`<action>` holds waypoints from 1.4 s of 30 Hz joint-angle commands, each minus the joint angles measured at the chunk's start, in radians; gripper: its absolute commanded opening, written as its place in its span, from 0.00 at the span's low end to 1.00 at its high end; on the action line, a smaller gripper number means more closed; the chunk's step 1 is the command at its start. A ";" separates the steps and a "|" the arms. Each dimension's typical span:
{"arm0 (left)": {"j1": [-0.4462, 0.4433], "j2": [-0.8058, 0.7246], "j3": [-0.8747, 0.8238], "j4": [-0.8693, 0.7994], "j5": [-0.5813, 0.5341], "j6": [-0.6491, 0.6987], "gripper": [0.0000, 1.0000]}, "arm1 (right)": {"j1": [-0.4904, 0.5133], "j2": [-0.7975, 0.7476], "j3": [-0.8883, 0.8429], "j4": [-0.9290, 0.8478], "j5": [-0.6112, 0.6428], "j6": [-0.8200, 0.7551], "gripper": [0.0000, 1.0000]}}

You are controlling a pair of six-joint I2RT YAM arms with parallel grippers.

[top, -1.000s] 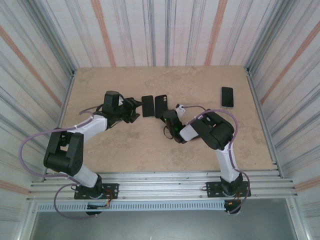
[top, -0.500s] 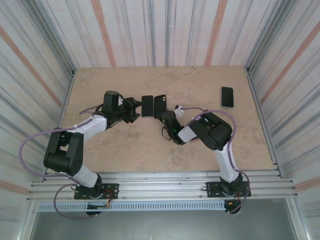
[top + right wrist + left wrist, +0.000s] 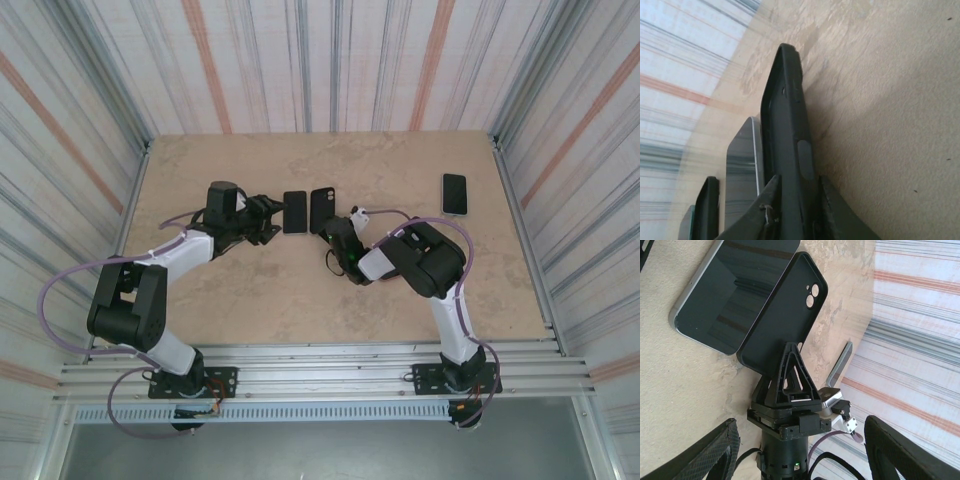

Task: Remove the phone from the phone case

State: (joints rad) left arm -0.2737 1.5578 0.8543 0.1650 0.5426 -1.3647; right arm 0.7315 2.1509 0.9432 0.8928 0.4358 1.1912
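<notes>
A bare phone lies flat with its dark screen up in the middle of the table. In the left wrist view this phone has a grey rim. Right beside it the black phone case lies nearly flat, slightly tilted, its camera cut-out visible. My right gripper is opening at the case's near end; its fingertips flank the case, with the phone just to the left. My left gripper hovers open left of the phone, its pads wide apart and empty.
A second phone lies near the table's back right edge, its side visible as a grey sliver. Striped walls close in the tan table on three sides. A metal rail runs along the near edge.
The right gripper nudged the case slightly left and back again, so its tilt changed a little. The left arm has not moved.
</notes>
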 commanded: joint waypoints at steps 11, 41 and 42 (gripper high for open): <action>0.009 -0.002 -0.004 0.024 0.021 0.012 0.68 | -0.021 -0.067 0.025 -0.143 -0.034 -0.161 0.42; -0.001 -0.046 0.121 -0.126 0.055 0.236 0.85 | -0.225 -0.502 0.037 -0.760 -0.446 -0.721 0.92; -0.006 -0.049 0.121 -0.121 0.058 0.237 0.85 | -0.247 -0.531 0.034 -0.793 -0.500 -0.778 1.00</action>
State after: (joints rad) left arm -0.2752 1.5551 0.9485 0.0795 0.5793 -1.1942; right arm 0.5220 1.6897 0.9733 0.2565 0.0929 0.6037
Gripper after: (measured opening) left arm 0.849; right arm 0.972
